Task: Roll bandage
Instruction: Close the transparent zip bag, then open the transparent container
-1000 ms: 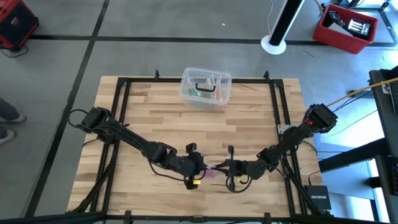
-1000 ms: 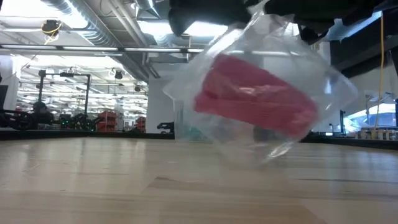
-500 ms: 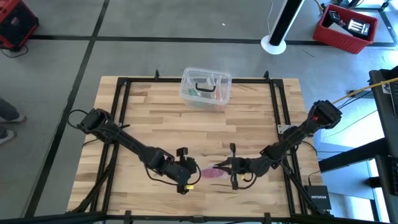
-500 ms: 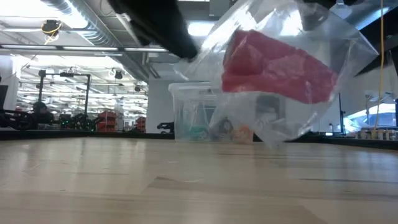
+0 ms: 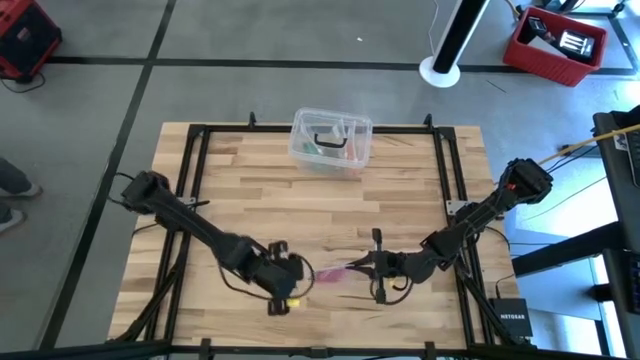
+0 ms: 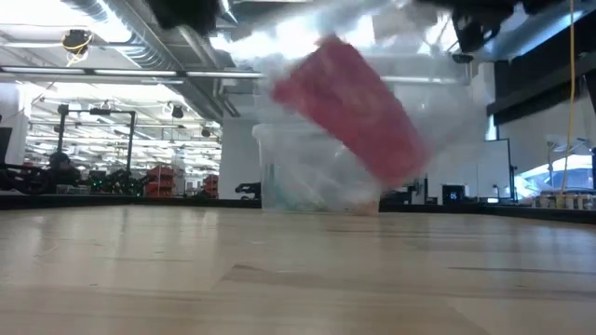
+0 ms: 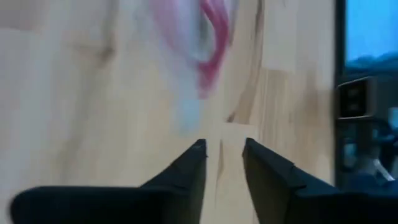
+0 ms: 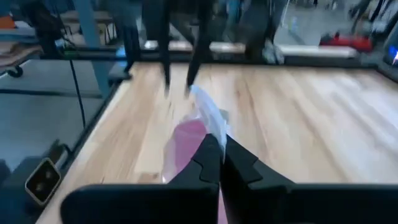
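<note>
The pinkish-red bandage (image 5: pixel 330 273) sits inside a crumpled clear plastic wrapper (image 6: pixel 438 102) near the table's front middle. In the low view the bandage (image 6: pixel 349 107) is tilted and well above the tabletop. My right gripper (image 5: pixel 358 267) is shut on the wrapper on the bandage's right side. My left gripper (image 5: pixel 303 270) is just left of the pack. Its own view shows it (image 7: pixel 224 152) open and empty, with bare wood between the fingers and the pink bandage (image 7: pixel 211 43) farther off. My right gripper pinches the clear wrapper's right end (image 8: pixel 210 124) between its two shut fingers, reaching in about level from the table's right side. The wrapper, with the bandage (image 8: pixel 185 143) inside, sticks out past the fingertips. It is tilted and lifted clear of the table.
A clear plastic box (image 5: pixel 331 140) holding small items stands at the table's far middle; it also shows behind the pack in the low view (image 6: pixel 307 177). A black frame (image 5: pixel 190 200) runs along the table's sides. Bare wood lies between the box and the grippers.
My left gripper has drawn away from the wrapper toward the table's left and near edge and no longer touches it. My right gripper has stayed about in place, keeping hold. The pack has stayed off the table and has swung from nearly level to tilted.
</note>
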